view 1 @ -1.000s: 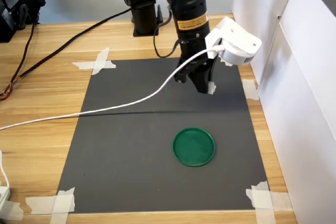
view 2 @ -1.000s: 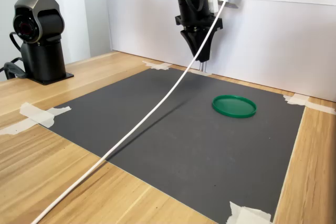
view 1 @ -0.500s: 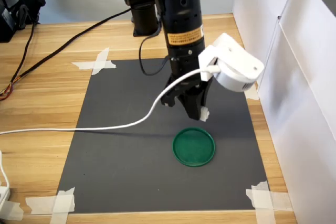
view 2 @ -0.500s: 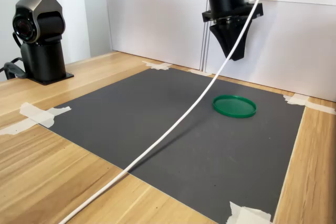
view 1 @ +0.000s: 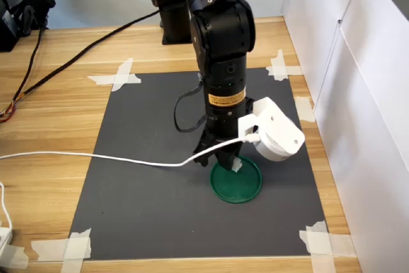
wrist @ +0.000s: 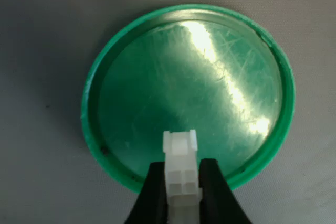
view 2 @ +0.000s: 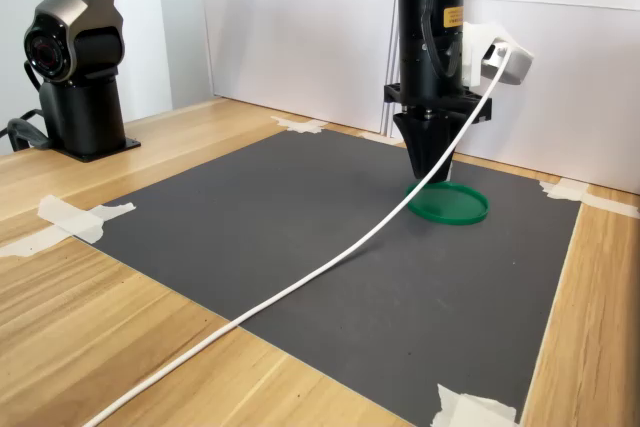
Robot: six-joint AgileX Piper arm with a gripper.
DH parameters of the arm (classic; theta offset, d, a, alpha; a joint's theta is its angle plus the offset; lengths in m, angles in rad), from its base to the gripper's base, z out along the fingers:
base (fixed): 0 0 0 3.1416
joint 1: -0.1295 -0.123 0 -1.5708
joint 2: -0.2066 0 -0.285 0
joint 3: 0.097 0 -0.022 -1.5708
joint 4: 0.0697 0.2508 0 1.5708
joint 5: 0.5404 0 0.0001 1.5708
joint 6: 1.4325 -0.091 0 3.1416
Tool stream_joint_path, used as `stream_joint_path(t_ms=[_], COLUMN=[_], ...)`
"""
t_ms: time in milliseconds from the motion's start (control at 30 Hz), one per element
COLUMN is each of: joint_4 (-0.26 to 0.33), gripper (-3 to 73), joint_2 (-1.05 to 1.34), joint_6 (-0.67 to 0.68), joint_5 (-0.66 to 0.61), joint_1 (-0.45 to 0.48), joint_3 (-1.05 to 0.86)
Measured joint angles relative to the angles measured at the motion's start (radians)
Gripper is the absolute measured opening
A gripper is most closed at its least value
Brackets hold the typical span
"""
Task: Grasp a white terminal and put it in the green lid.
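While white cable [view 1: 96,156] trails across dark mat [view 1: 147,209], arm's camera housing [view 1: 275,133] hangs beside gripper [wrist: 181,195]. Fingers [wrist: 152,192] narrow, clamped on white terminal [wrist: 180,169], held above green lid [wrist: 131,77] near its rim. Lid interior bare; nothing lying in it.

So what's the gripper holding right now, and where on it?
The white terminal, pinched by its sides at the lower end between the gripper fingers.
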Motion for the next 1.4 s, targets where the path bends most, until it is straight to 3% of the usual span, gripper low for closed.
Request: stream_joint_path(t_ms=[167, 367, 467, 600, 700, 833, 1067, 1200, 1400], joint_4=[-0.017, -0.020, -0.019, 0.025, 0.064, 0.078, 0.084, 0.124, 0.172], gripper=[17.7, 41.4, 49.6, 52.2, 49.5, 37.7, 3.1, -1.6, -2.1], joint_2=[-0.014, -0.019, -0.016, 0.053, 0.150, 0.310, 0.568, 0.740, 1.053], joint_6=[-0.001, -0.001, -0.001, -0.002, -0.002, -0.002, -0.005, -0.057, -0.250], joint_5=[0.010, 0.037, 0.038, 0.065, 0.133, 0.238, 0.355, 0.440, 0.534], joint_1=[0.001, 0.002, 0.002, 0.003, 0.003, 0.003, 0.003, 0.003, 0.003], joint_3=[0.006, 0.007, 0.007, -0.008, -0.043, -0.130, -0.328, -0.469, -0.682])
